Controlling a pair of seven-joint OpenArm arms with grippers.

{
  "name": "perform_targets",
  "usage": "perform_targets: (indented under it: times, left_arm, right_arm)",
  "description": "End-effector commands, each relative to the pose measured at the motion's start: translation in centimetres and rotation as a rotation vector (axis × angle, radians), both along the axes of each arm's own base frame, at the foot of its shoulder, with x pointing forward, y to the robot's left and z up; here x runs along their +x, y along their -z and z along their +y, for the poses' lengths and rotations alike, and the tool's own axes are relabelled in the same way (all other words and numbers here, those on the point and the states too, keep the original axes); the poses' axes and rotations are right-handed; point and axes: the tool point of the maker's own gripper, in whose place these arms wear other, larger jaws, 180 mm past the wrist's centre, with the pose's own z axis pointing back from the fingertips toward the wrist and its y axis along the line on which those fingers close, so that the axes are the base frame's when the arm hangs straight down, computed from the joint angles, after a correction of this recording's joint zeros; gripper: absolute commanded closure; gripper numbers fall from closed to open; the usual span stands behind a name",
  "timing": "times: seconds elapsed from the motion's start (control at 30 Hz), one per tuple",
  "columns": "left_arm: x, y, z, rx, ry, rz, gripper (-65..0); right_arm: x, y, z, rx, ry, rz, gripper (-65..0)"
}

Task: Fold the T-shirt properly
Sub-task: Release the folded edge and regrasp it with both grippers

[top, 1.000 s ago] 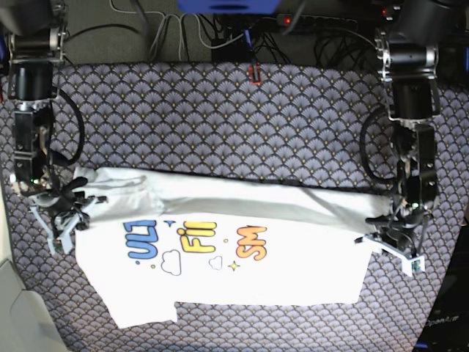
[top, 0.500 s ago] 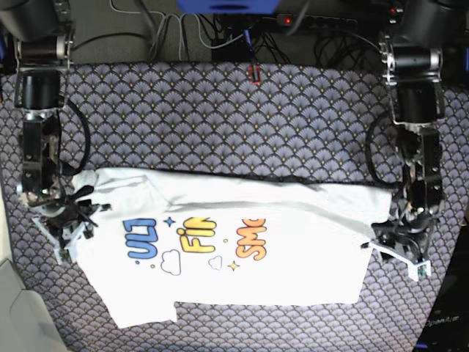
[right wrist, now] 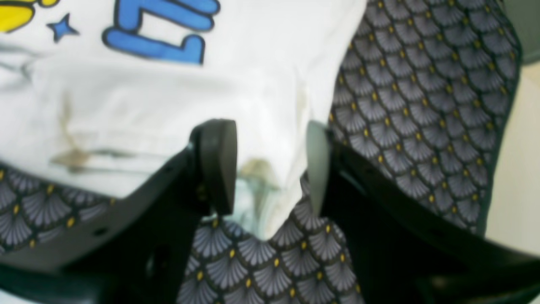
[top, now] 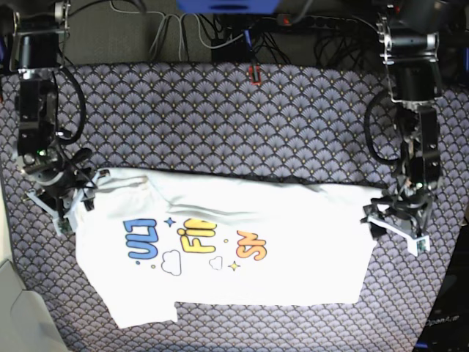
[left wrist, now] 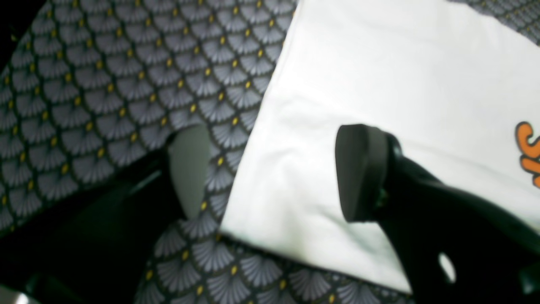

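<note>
**Base view: first fold laid, both grippers parted at the shirt's ends**

Base view shows the T-shirt (top: 220,249) lying across the patterned tablecloth (top: 220,117), its far portion turned over toward the near side so a plain white band covers the top of the print. One sleeve juts out at the near corner. The right gripper (top: 64,199) sits at one end of the fold line and the left gripper (top: 396,226) at the other.

From the right wrist camera, the jaws stand apart with a bunched corner of the cloth (right wrist: 270,185) between them; whether a pad touches the fabric is hard to judge in the blur, but nothing is pinched. The left wrist camera shows its jaws spread wide, one finger (left wrist: 363,169) over the white cloth, the other over bare tablecloth, straddling the shirt's edge.

My reading is that the first lengthwise fold has been set down and let go. The next move likely calls for a fresh grasp on an unfolded edge, both arms lifting evenly so the laid fold is not dragged askew.
</note>
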Motion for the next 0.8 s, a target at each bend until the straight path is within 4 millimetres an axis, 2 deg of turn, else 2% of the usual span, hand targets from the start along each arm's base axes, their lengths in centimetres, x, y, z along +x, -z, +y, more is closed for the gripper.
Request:
perform_targets:
  times: [0.0, 0.23, 0.4, 0.57, 0.77]
  left_arm:
    - [1.3, -3.1, 1.3, 0.023, -0.022, -0.092, -45.5]
    - [0.3, -0.7, 1.7, -0.012, -0.057, -0.040, -45.5]
    - [0.2, -0.2, 0.9, -0.032, -0.054, -0.035, -45.5]
    - [-1.4, 1.9, 0.7, -0.039, -0.056, 0.011, -45.5]
    - [-2.4, 2.7, 0.9, -0.019, -0.065, -0.016, -45.5]
  right_arm:
    - [1.1, -2.4, -0.3, -0.009, -0.006, -0.078, -28.7]
    - [-0.7, -1.0, -1.0, -0.003, 0.017, -0.047, -28.7]
    - [-0.8, -0.9, -1.0, -0.005, 0.018, -0.041, -28.6]
    - [-1.6, -0.1, -1.0, -0.005, 0.015, -0.022, -28.6]
    - [-1.6, -0.1, -1.0, -0.005, 0.015, -0.022, -28.5]
